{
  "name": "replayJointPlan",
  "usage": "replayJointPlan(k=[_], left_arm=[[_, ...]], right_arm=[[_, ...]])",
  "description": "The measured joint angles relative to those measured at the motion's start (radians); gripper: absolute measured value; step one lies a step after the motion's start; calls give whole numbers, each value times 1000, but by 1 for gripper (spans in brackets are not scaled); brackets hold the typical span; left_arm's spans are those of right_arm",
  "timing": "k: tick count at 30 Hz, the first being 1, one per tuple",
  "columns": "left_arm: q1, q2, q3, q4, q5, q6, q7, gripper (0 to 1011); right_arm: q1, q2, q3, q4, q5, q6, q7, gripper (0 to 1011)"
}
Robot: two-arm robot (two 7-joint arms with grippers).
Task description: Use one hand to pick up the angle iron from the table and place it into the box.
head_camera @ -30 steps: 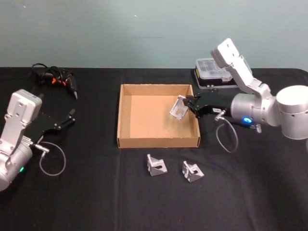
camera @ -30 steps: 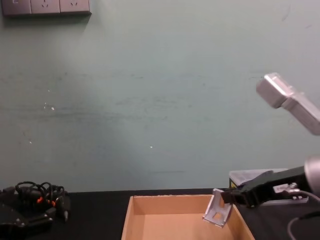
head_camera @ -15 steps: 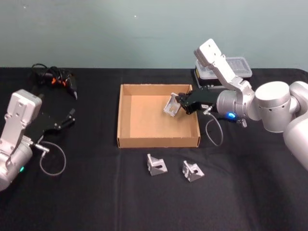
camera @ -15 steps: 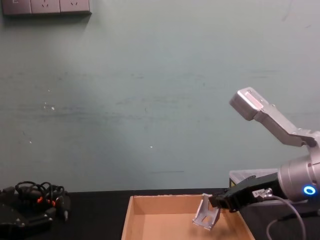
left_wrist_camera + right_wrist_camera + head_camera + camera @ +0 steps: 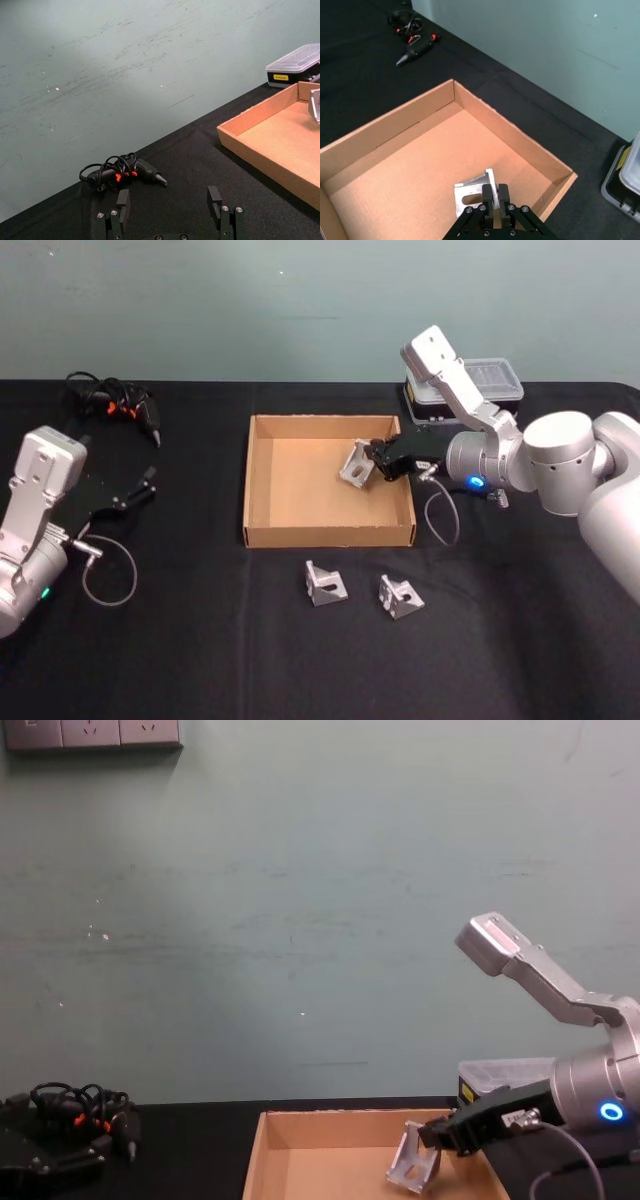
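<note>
The black right gripper [image 5: 374, 460] pinches the small shiny metal angle iron [image 5: 356, 464] low over the flat tan cardboard box [image 5: 330, 534], near its right wall. If dropped there, it would settle on the box floor, inside the walls. The left gripper [image 5: 146, 483] sits at the left, fingers spread apart.

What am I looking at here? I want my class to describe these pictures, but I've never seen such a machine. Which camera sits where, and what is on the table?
This is a robot with two silver arms, each ending in a black gripper. One picture looks down from its head and one looks across from its chest. Two more come from cameras on its wrists. On the black table are a tan cardboard box, two loose angle irons in front of it, a clear-lidded plastic case behind the right arm, and a cable bundle with a small tool at the far left. The right gripper is shut on a third angle iron, holding it inside the box's walls. The left gripper is open and idle at the left.
</note>
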Motion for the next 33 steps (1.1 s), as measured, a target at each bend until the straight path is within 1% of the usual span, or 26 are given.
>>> replayJointPlan(k=[2,13,16,17,19,20,21,23,25,27,29,32,33], left_arm=[[0,0,0,0,0,0,0,1011],[0,0,0,0,0,0,0,1011],[0,0,0,0,0,0,0,1011],[0,0,0,0,0,0,0,1011],[0,0,0,0,0,0,0,1011],[0,0,0,0,0,0,0,1011],[0,0,0,0,0,0,0,1011],[0,0,0,0,0,0,0,1011],[0,0,0,0,0,0,0,1011],[0,0,0,0,0,0,0,1011],[0,0,0,0,0,0,0,1011],[0,0,0,0,0,0,0,1011],[0,0,0,0,0,0,0,1011]], right_arm=[[3,-3,0,8,-3,0,7,77],[2,-1,0,2,-1,0,5,78],[1,-1,0,1,-1,0,4,109],[1,-1,0,0,-1,0,4,161],[1,-1,0,0,-1,0,4,191],[1,-1,0,0,-1,0,3,249],[0,-1,0,-1,0,0,3,274],[0,-1,0,-1,0,0,3,357],[0,0,0,-1,0,0,2,390],[0,0,0,-2,0,0,2,476],[0,0,0,-2,0,0,2,517],[0,0,0,-2,1,0,2,638],[0,0,0,-2,1,0,2,650]])
